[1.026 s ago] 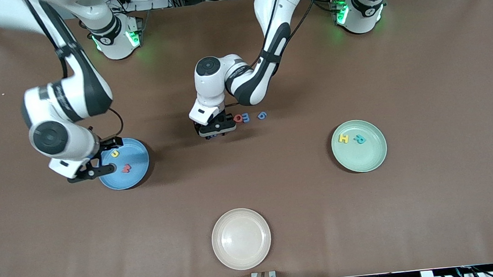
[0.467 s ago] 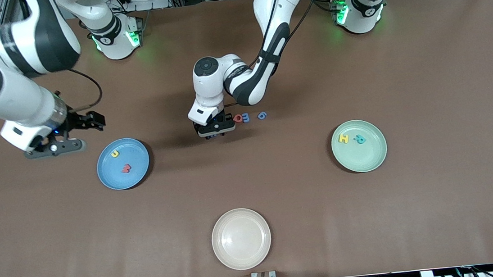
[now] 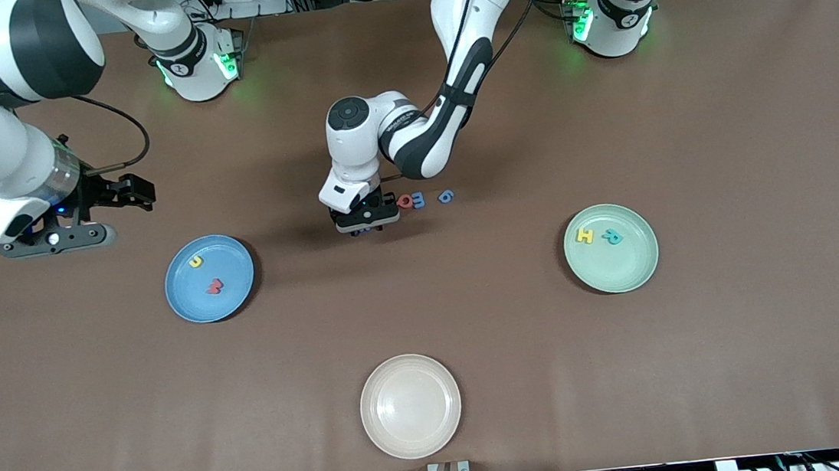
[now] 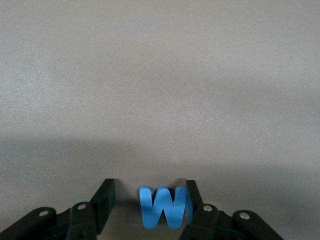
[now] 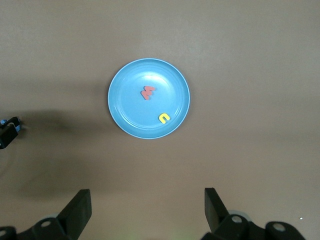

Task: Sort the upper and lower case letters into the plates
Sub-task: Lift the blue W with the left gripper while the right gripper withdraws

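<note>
My left gripper [image 3: 366, 225] is down at the table's middle, open, with a blue W [image 4: 162, 207] between its fingers; one finger touches the W, the other stands apart. Beside it lie a red letter [image 3: 405, 201] and two blue letters [image 3: 418, 199] [image 3: 446, 197]. The blue plate [image 3: 231, 273] holds a yellow letter [image 3: 196, 261] and a red letter [image 3: 215, 287]; the right wrist view also shows this plate [image 5: 130, 107]. The mint green plate [image 3: 622, 266] holds a yellow H [image 3: 585, 235] and a teal R [image 3: 612, 236]. My right gripper [image 3: 58, 241] is open and empty in the air [image 5: 147, 200], beside the blue plate.
A cream-white plate [image 3: 412, 421] with nothing in it stands near the table's front edge, at the middle. Bare brown table lies between the plates.
My right gripper has risen from the blue plate, almost straight up. My left gripper has stayed over the blue W.
</note>
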You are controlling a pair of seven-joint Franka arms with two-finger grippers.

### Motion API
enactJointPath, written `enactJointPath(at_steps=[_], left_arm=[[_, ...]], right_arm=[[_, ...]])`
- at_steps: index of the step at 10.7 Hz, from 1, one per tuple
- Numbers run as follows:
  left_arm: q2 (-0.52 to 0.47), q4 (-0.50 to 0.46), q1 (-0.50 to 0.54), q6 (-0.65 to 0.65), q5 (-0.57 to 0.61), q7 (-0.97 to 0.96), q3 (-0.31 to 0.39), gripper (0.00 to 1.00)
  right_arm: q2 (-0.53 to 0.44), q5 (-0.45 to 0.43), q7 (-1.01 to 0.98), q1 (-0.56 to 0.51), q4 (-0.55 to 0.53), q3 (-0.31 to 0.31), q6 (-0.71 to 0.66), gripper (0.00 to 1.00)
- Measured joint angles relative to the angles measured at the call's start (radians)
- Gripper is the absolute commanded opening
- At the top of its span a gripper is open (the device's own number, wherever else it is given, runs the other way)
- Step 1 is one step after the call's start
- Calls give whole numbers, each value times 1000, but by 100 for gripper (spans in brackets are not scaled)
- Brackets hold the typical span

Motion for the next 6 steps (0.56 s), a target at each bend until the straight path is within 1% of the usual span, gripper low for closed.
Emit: enactJointPath(at_steps=[6], left_arm=[[1,22,3,-2,0,0,0,63]], right_arm=[[0,6,0,-7,4,-19,1,100]])
